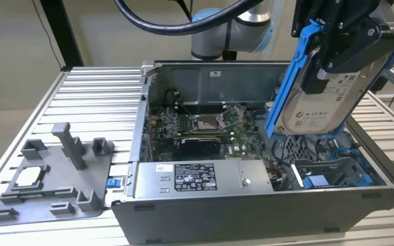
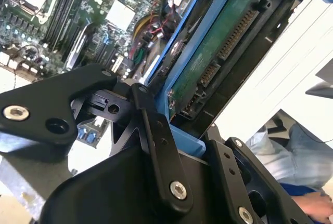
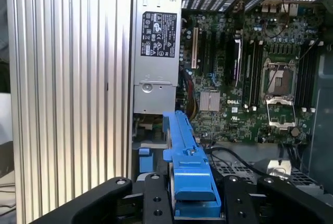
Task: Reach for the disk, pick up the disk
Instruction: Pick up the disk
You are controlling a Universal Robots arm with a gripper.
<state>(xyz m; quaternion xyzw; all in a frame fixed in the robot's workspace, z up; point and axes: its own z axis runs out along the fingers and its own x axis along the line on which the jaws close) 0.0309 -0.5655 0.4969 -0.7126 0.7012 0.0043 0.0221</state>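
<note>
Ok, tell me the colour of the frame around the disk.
Bright blue frame, clearest in the exterior view.

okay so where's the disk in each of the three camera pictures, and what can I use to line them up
Exterior view: the disk hangs tilted in the gripper, above the open case, at the exterior view's right.
Second wrist view: its green circuit-board underside in the blue frame, clamped between black fingers.
First wrist view: edge-on, blue frame between the fingers.
Shared landmark: the motherboard inside the case.
</note>
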